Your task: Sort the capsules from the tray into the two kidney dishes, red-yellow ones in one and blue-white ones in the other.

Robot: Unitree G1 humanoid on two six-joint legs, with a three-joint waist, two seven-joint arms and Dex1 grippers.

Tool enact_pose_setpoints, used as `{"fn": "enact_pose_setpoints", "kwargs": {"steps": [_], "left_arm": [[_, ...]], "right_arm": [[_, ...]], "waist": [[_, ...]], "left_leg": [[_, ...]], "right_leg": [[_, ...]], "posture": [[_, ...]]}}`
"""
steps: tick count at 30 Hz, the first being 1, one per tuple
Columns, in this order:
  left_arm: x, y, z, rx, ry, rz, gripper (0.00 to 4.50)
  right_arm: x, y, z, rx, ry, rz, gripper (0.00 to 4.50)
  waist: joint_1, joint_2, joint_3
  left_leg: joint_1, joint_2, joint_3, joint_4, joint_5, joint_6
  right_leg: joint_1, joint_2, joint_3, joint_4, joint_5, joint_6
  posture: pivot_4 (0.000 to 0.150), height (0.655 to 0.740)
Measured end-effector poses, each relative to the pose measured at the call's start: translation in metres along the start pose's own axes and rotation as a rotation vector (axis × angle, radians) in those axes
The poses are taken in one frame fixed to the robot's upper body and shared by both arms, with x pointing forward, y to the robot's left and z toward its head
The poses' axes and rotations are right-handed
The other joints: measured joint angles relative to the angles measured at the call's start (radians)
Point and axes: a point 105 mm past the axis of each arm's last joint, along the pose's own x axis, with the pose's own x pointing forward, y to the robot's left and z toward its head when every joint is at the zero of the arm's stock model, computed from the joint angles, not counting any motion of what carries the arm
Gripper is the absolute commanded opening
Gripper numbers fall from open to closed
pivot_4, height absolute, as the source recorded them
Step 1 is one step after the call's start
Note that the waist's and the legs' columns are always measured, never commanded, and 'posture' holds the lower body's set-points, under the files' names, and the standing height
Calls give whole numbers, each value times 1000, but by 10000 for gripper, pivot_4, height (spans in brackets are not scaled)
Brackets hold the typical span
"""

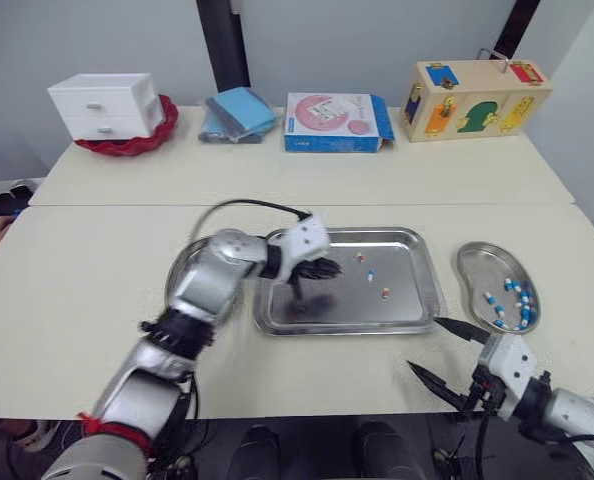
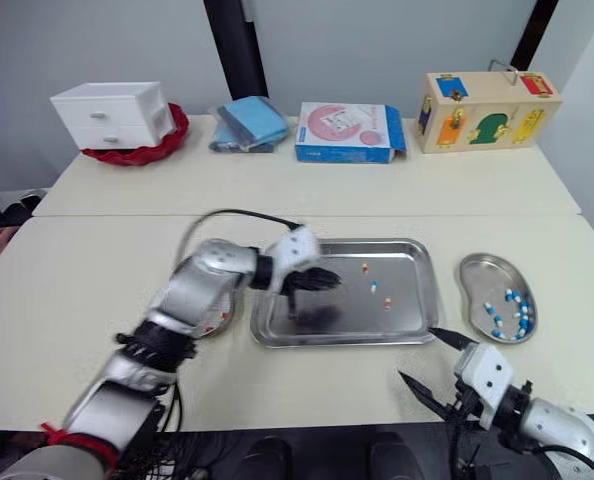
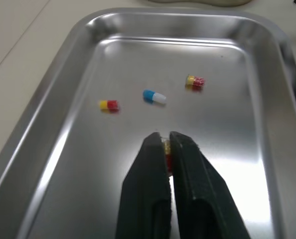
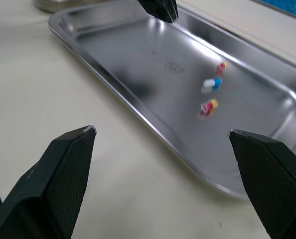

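A steel tray (image 1: 337, 327) lies mid-table with two red-yellow capsules (image 1: 360, 258) (image 1: 386, 293) and one blue-white capsule (image 1: 370, 275) in its right half. My left gripper (image 1: 312, 270) hovers over the tray's left half. In the left wrist view it (image 3: 166, 137) is shut on a red-yellow capsule (image 3: 166, 152) pinched between the fingers. The right kidney dish (image 1: 477, 262) holds several blue-white capsules (image 1: 510, 305). The left kidney dish (image 1: 181, 268) is mostly hidden behind my left arm. My right gripper (image 1: 425, 345) is open near the front edge, below the tray's right corner.
Along the back stand a white drawer box (image 1: 107, 105) on a red dish, a blue cloth (image 1: 237, 113), a pink and blue carton (image 1: 335, 122) and a wooden toy box (image 1: 474, 97). A seam runs between the two tables behind the tray.
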Motion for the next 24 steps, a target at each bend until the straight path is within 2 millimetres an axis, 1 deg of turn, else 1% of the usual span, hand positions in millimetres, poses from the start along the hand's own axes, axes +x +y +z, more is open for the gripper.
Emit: {"fn": "enact_pose_setpoints", "kwargs": {"steps": [2, 7, 10, 13, 16, 19, 21, 24], "left_arm": [[-28, 7, -6, -50, 17, 94, 65], [-77, 16, -33, -223, 54, 327, 65], [-106, 21, -50, -265, 93, 477, 65], [-121, 19, -67, -306, 125, 562, 65], [-125, 16, -71, -330, 118, 591, 65], [-131, 19, -73, -356, 98, 641, 7905], [-133, 18, -75, -369, 95, 648, 14965], [-132, 15, -74, -377, 84, 631, 24375]], "right_arm": [[7, 2, 6, -20, -32, 30, 45000], [23, 11, 14, -38, -80, 128, 45000], [29, 15, 17, -44, -99, 170, 45000], [34, 16, 20, -46, -108, 196, 45000], [36, 15, 22, -45, -115, 200, 45000], [37, 15, 22, -41, -116, 205, 45000], [37, 15, 22, -34, -121, 207, 45000], [37, 14, 24, -36, -127, 208, 45000]], "waist": [[5, 0, 0], [13, -1, 1], [14, -1, 1], [14, -1, 1], [16, -2, 1], [13, -2, 1], [12, -1, 1], [11, -2, 1]], "left_leg": [[0, 0, 0, 0, 0, 0], [0, 0, -1, 1, 0, 0], [0, 0, -1, 1, 0, 0], [0, 0, -1, 1, 0, 0], [0, 0, -1, 1, 0, 0], [0, 0, -1, 1, 0, 0], [0, 0, -1, 0, 0, 0], [0, 0, -1, 0, 0, 0]], "right_leg": [[0, 0, 0, 0, 0, 0], [0, -1, -1, 0, 0, 0], [0, -1, -1, 0, 0, 0], [0, -1, -1, 0, 0, 0], [1, -1, -2, 0, 0, 0], [0, -1, -1, 0, 0, 0], [0, -1, -1, 0, 0, 0], [0, -1, -1, 0, 0, 0]], "posture": [[1500, 7400], [1500, 7400], [1500, 7400], [1500, 7400], [1500, 7400], [1500, 7400], [1500, 7400], [1500, 7400]]}}
